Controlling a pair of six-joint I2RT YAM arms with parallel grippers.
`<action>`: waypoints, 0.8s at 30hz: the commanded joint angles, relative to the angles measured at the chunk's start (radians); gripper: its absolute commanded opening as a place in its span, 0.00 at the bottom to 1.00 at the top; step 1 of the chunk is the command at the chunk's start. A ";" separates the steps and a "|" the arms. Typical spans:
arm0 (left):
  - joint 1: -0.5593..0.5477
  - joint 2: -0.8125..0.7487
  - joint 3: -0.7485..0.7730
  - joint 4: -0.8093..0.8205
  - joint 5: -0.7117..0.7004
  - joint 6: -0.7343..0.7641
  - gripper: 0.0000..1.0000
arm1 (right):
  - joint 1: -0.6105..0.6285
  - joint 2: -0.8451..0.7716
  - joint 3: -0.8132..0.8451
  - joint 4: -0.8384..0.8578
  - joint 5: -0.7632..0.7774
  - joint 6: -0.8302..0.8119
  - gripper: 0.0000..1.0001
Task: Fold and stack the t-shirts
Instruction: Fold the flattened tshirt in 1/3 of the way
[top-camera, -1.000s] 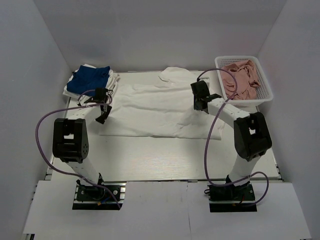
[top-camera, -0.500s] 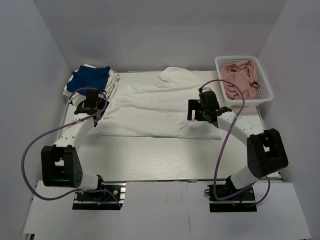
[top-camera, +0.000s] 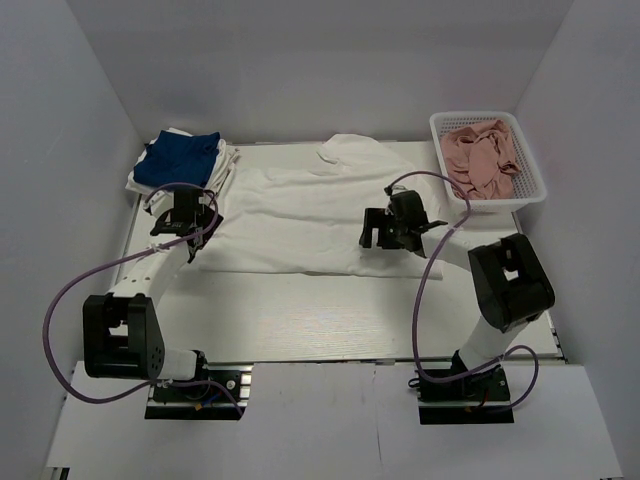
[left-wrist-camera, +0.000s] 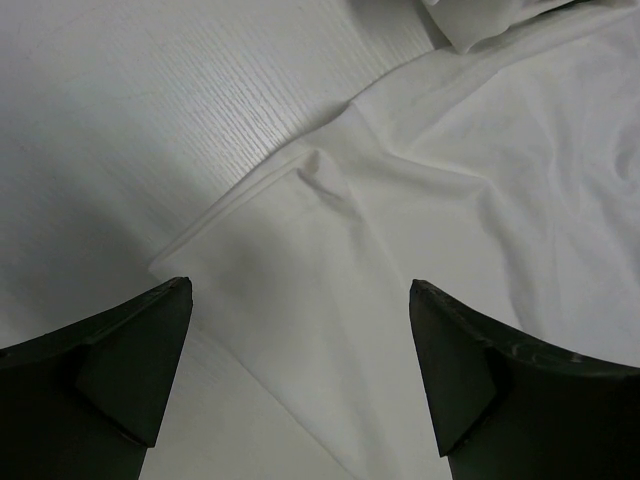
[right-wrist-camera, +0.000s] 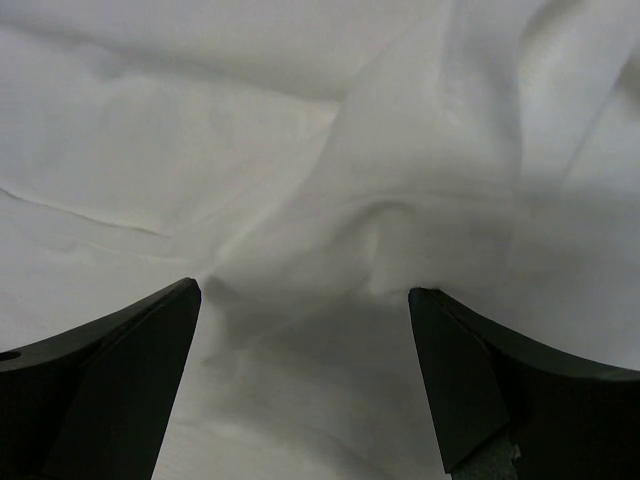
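1. White cloth fills the middle of the top view: the large white t-shirt (top-camera: 300, 210) lies spread flat on the counter (top-camera: 300, 310), with some of its fabric bunched in a lump at its upper edge.
2. At the upper left of the frame, the royal-blue t-shirt (top-camera: 180, 158) sits folded on top of another white t-shirt (top-camera: 228, 165).
3. The left gripper (top-camera: 190, 238) hangs over the spread shirt's left edge, its jaws wide apart and holding nothing. Its wrist view shows a doubled corner of that shirt lying on the counter below the gap.
4. The right gripper (top-camera: 380, 230) is over the shirt's lower right part, jaws also spread wide and empty. In its wrist view, a raised crease of white cloth lies beneath them.
5. At the upper right of the frame, a white basket (top-camera: 530, 195) holds crumpled pink cloth (top-camera: 480, 160).
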 joint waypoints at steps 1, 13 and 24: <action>0.006 0.014 0.013 -0.003 -0.015 0.023 0.99 | -0.001 0.072 0.103 0.114 -0.062 0.007 0.90; 0.006 0.025 0.031 -0.021 -0.024 0.032 0.99 | 0.014 0.253 0.446 0.086 -0.059 0.029 0.90; 0.006 0.025 0.040 0.014 0.041 0.070 0.99 | 0.006 0.034 0.258 0.053 0.117 0.007 0.90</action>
